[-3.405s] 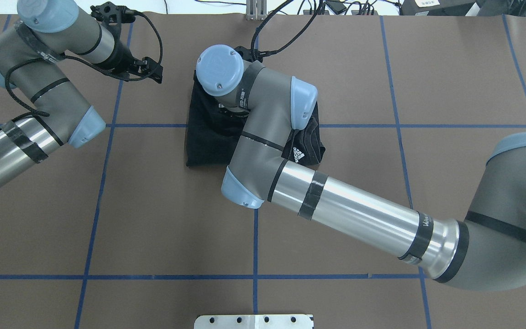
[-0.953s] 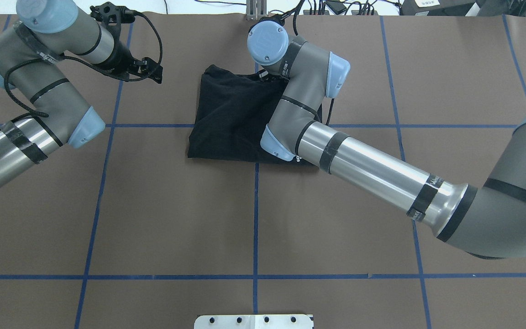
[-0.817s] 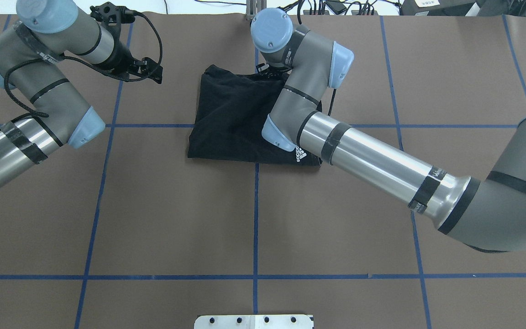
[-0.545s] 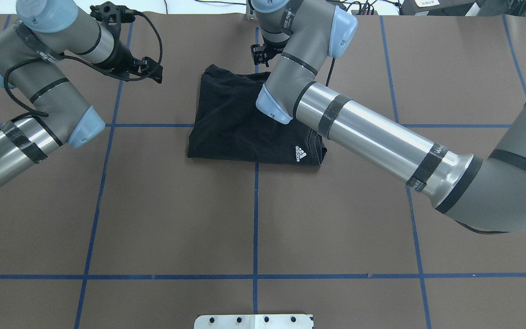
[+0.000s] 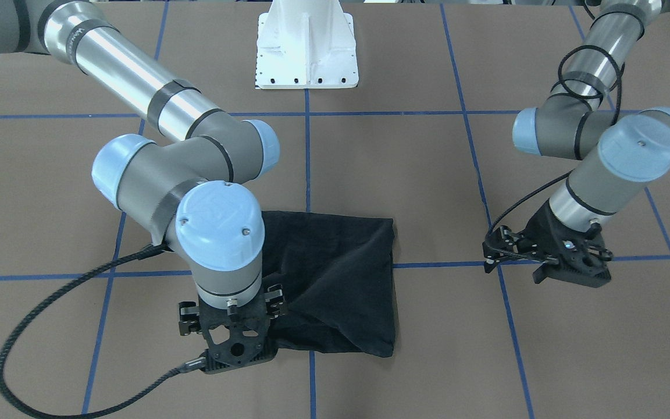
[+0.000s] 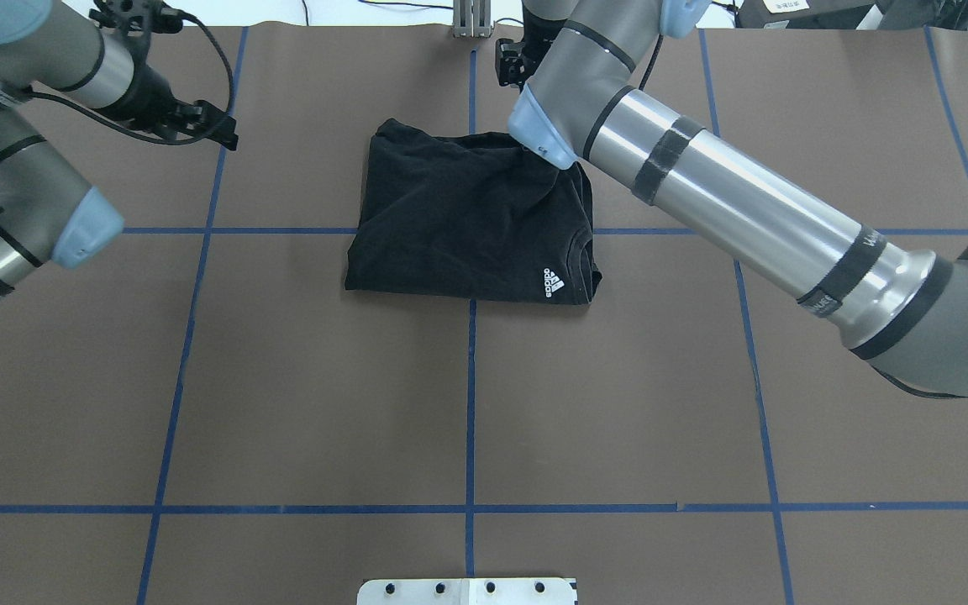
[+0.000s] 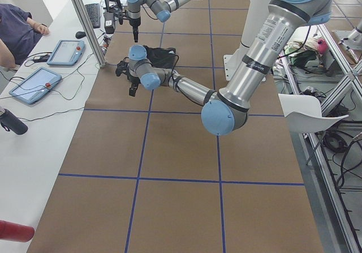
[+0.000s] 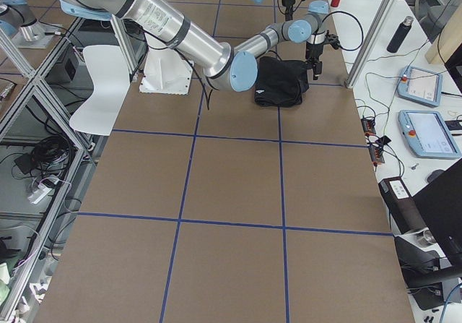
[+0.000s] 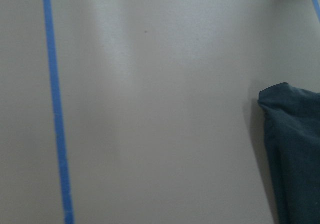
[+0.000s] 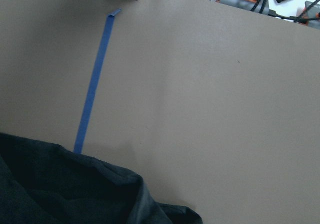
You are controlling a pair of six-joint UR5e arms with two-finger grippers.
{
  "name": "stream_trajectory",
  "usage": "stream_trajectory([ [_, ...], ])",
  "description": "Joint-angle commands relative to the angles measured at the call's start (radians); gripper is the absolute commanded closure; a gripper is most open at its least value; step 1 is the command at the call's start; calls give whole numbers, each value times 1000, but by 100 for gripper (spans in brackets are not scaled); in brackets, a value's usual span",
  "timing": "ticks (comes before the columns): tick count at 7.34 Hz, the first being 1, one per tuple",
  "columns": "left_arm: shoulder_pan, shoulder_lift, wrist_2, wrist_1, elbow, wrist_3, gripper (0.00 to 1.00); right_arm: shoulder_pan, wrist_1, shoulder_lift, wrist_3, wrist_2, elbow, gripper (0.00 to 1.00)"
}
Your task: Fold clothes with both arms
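Toward 12 o'clock on the table (image 6: 282, 378) in the overhead view, the black T-shirt (image 6: 467, 227) lay folded, its logo (image 6: 553, 283) at the 5 o'clock corner. The right gripper (image 5: 231, 343) hung just beyond its 1 o'clock corner, the left gripper (image 6: 213, 134) well apart at 10 o'clock. Both seemed empty, their jaws wide open.

My right arm (image 6: 736, 206) stretched far forward, right gripper (image 5: 233, 347) pointing straight down; left arm (image 6: 20, 172) folded, left gripper (image 6: 213, 133) tilted down. Jaws open.
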Motion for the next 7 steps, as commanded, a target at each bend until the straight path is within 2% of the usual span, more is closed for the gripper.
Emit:
stream_trajectory([
  [1,-89,119,-8,159,-155,196,0,61,-117,-232,-123,43,307,0],
  [3,-215,233,-8,364,-301,481,0,149,-116,-456,-238,144,495,0],
  [4,-296,311,-9,397,-338,610,0,187,-117,-557,-272,168,573,0],
  [5,-371,389,-14,403,-342,660,0,244,-117,-656,-307,229,633,0],
  [6,-395,467,-17,403,-346,698,0,293,-116,-758,-387,264,684,0],
  [7,-423,500,-18,464,-339,697,0,343,-117,-850,-477,280,718,0],
])
